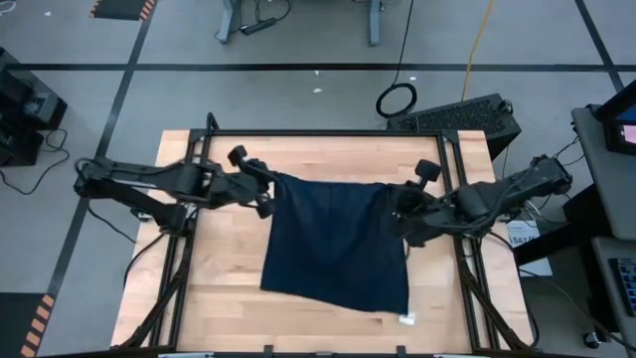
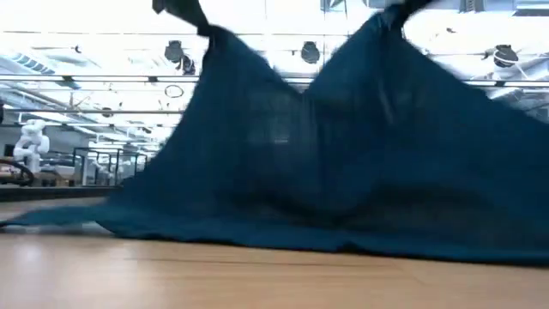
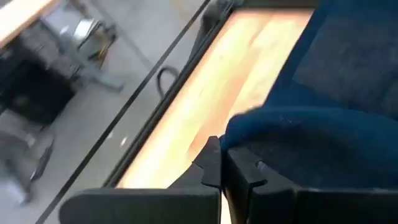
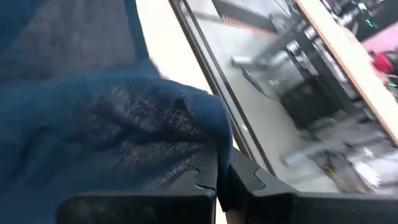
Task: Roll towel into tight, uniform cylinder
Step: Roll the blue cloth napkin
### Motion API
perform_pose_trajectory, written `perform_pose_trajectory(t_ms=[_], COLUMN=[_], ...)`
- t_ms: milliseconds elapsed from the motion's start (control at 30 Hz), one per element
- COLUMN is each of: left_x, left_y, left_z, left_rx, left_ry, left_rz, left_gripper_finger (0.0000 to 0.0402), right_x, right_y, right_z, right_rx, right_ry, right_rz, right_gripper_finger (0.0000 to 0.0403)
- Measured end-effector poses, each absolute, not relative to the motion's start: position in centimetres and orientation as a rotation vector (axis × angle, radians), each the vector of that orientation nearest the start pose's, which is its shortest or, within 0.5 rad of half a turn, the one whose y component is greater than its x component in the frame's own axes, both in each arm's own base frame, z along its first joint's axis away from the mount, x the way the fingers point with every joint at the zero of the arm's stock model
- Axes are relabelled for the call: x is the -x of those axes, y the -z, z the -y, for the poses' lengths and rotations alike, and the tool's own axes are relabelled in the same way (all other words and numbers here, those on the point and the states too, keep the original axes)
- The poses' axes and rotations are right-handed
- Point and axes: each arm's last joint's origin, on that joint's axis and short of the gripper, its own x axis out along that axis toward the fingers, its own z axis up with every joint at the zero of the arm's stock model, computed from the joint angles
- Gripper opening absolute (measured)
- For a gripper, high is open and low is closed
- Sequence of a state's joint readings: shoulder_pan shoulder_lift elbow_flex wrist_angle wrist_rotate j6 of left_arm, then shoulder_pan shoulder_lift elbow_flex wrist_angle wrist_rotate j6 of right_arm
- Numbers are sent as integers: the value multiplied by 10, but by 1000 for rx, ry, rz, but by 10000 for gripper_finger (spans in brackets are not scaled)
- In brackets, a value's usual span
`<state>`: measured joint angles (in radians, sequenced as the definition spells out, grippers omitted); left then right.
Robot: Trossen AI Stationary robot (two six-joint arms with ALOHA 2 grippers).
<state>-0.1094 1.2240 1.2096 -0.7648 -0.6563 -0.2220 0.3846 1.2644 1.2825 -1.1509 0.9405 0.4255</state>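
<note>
Navy towel (image 1: 338, 249) hangs by its far corners from your left gripper (image 1: 266, 191) and right gripper (image 1: 399, 207), both clamped on it, near edge on the table (image 1: 229, 298); lay it flat before rolling.

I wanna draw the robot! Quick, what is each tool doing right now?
Left tool: shut on a top corner of the dark navy blue soft cloth towel.
Right tool: shut on its other top corner.
</note>
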Motion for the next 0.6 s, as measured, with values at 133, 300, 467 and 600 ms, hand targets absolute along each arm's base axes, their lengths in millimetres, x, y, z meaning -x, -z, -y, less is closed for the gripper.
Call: perform_pose_trajectory(t_ms=[133,300,467,600], left_x=[-244,-243,-243,-249], left_y=[-305,-280,-268,-258], left_z=[-6,-15,-21,-23], left_rx=[-54,-48,-27,-22], left_ry=[-653,-687,-697,-672], left_rz=[-707,-738,-723,-705], left_gripper_finger=[4,4,4,4], right_x=[-217,-217,-223,-225], right_y=[-300,-261,-237,-221], right_z=[-46,-34,-27,-20], right_rx=[350,358,356,347], right_ry=[728,771,777,782], right_rz=[-850,-896,-859,-831], right_gripper_finger=[0,0,0,0])
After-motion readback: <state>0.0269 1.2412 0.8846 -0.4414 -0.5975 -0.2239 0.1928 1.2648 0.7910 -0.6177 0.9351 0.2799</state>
